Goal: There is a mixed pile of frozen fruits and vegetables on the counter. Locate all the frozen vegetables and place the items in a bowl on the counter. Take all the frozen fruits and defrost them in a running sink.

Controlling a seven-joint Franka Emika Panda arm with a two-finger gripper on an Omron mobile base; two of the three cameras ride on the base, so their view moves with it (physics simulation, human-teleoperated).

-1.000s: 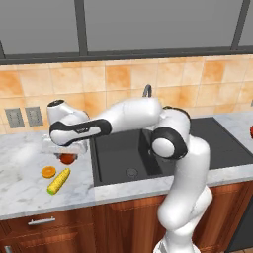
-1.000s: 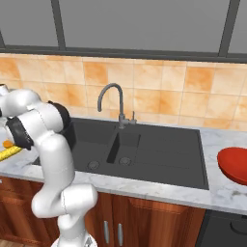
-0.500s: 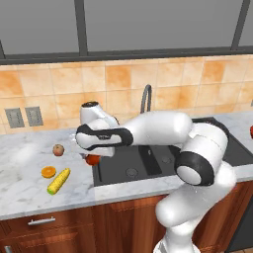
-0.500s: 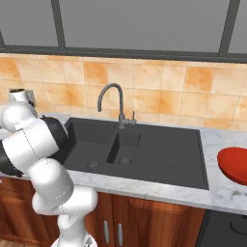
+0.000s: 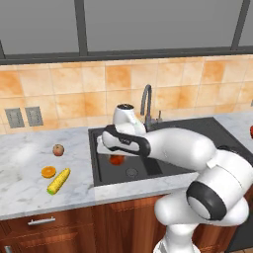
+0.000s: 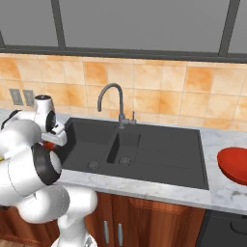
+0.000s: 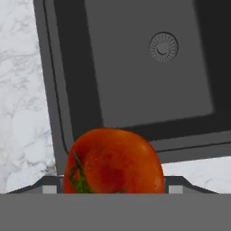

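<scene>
While clamped in the gripper (image 5: 117, 157), the tomato (image 7: 113, 161) (green stem sideways) is held above the sink (image 7: 135, 63) basin's open floor.

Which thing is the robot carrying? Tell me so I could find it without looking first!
Find the black sink set in the marble counter. Over its left basin, the white arm's pincer is closed around a tomato. It is a dark red ball with a green top, up in the air, unlike the paler apple, orange half and corn cob lying on the counter.
</scene>
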